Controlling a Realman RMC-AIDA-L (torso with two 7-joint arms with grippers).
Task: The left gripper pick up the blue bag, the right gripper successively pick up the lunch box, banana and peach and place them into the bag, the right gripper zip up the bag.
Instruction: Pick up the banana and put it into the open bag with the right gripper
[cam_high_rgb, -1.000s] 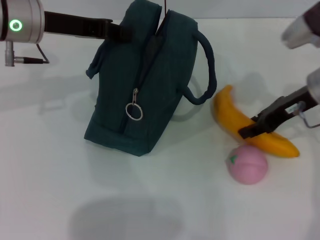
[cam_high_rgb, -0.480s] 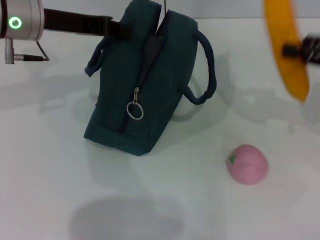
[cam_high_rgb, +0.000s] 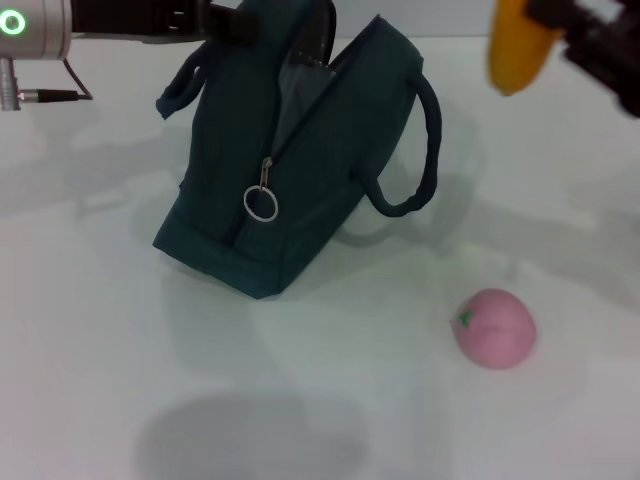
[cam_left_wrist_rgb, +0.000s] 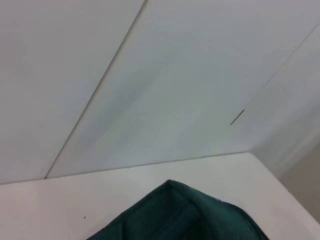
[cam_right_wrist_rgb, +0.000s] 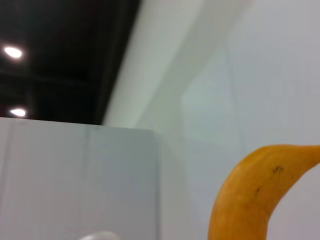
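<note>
The blue bag (cam_high_rgb: 300, 170) stands tilted on the white table, its top zip open and a ring pull (cam_high_rgb: 262, 203) hanging on its side. My left gripper (cam_high_rgb: 225, 20) holds the bag's top edge at the far left; the left wrist view shows only the bag's top (cam_left_wrist_rgb: 180, 215). High at the far right, my right gripper (cam_high_rgb: 560, 20) is shut on the banana (cam_high_rgb: 515, 45), which hangs in the air right of the bag's mouth. The right wrist view shows the banana (cam_right_wrist_rgb: 250, 200) close up. The pink peach (cam_high_rgb: 495, 328) lies on the table at the front right. The lunch box is out of view.
The bag's handle loop (cam_high_rgb: 420, 150) sticks out on its right side toward the banana. White table (cam_high_rgb: 150, 360) stretches in front of the bag and to its left. A wall rises behind the table.
My right gripper lifted the banana off the table, up and back toward the bag's top. The left gripper pulled the bag's top left, widening its mouth. The peach stayed put.
</note>
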